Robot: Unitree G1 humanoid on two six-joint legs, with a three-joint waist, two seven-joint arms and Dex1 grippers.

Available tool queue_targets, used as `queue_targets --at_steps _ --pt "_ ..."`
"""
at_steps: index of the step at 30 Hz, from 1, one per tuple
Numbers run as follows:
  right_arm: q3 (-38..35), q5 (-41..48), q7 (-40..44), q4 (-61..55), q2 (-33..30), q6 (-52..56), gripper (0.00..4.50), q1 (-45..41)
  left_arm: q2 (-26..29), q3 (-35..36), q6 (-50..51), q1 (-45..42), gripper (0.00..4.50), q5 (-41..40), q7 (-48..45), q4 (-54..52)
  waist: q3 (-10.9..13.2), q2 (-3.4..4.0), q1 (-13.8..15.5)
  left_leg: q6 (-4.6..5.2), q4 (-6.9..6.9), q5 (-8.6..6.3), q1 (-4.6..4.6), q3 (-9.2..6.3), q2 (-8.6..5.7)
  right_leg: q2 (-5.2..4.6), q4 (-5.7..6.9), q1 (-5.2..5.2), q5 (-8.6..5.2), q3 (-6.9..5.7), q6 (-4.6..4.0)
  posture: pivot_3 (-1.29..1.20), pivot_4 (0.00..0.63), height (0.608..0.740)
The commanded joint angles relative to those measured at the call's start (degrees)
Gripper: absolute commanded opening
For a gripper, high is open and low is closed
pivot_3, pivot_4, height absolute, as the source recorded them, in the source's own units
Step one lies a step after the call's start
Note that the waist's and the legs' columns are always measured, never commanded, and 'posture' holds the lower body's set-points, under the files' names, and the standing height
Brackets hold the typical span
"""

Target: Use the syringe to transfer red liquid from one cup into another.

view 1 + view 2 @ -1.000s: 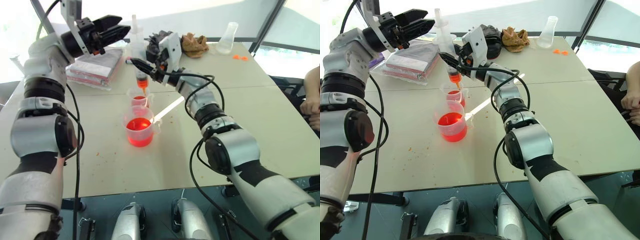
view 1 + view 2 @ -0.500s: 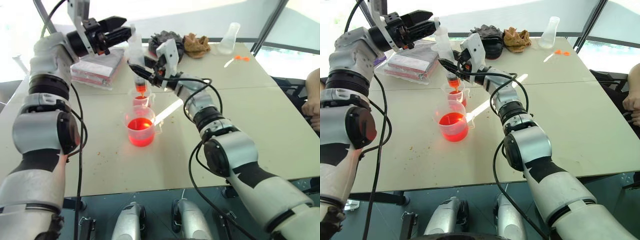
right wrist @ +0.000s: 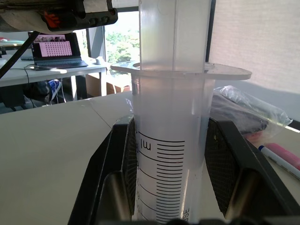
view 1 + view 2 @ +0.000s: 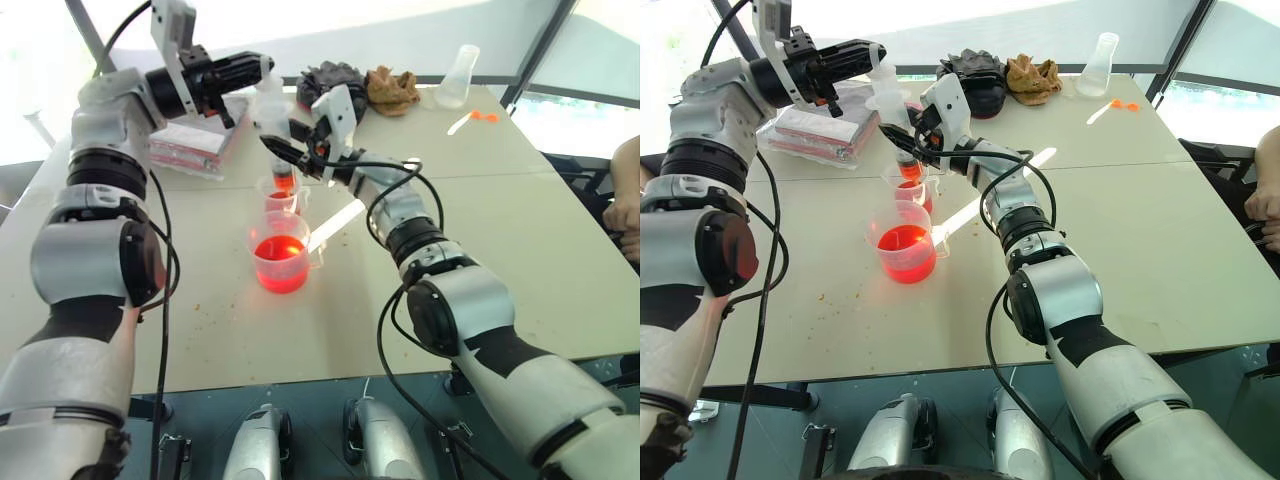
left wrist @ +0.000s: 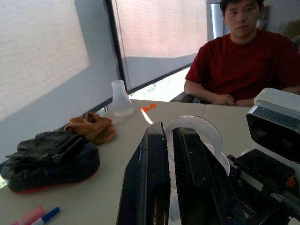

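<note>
The syringe (image 4: 272, 112) stands upright, and my right gripper (image 4: 284, 150) is shut on its clear barrel (image 3: 171, 140). A little red liquid (image 4: 284, 178) glows at the barrel's lower end, with the tip just above the smaller cup (image 4: 280, 196). That cup holds some red liquid. The larger beaker (image 4: 281, 264) stands right in front of it, about half full of red liquid. My left gripper (image 4: 256, 68) is shut, its fingertips level with the plunger's round top (image 5: 206, 129). Whether they touch it I cannot tell.
A bagged pink package (image 4: 195, 140) lies behind the cups on the left. Black gloves (image 4: 330, 76), brown gloves (image 4: 390, 88) and a clear flask (image 4: 455, 80) sit along the far edge. Orange bits (image 4: 481, 116) lie nearby. A person in a red shirt (image 5: 243, 61) sits at the table's right side.
My left gripper has gone from open to shut and has drifted right to the plunger's top. The right gripper still holds the syringe over the smaller cup.
</note>
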Motion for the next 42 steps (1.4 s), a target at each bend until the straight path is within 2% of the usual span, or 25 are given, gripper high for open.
queue_targets --at_steps 1,13,42 --pt "0.5 -0.3 0.5 -2.2 1.4 -2.4 1.52 -2.5 0.0 -0.7 -1.3 -2.0 0.01 1.2 0.4 -0.7 0.0 0.00 0.0 0.00 0.00 0.00 0.00 0.00 0.00 0.00 0.00 0.00 0.00 0.00 0.00 0.00 0.150 0.740" --pt "-1.8 1.5 0.2 -2.9 1.1 -1.4 1.52 -4.8 0.0 -2.8 -2.6 1.0 0.01 4.1 -1.0 -1.1 0.0 0.00 0.0 0.00 0.00 0.00 0.00 0.00 0.00 0.00 0.00 0.00 0.00 0.00 0.00 0.00 0.150 0.740" --pt "-5.4 5.7 -0.1 -5.8 0.6 -0.4 1.52 -10.4 -1.2 -4.4 -1.9 8.6 0.01 4.5 -1.9 -4.7 0.0 0.00 0.0 -0.01 0.01 0.01 0.00 -0.01 0.01 0.00 0.01 0.00 0.00 0.00 0.00 0.00 0.150 0.740"
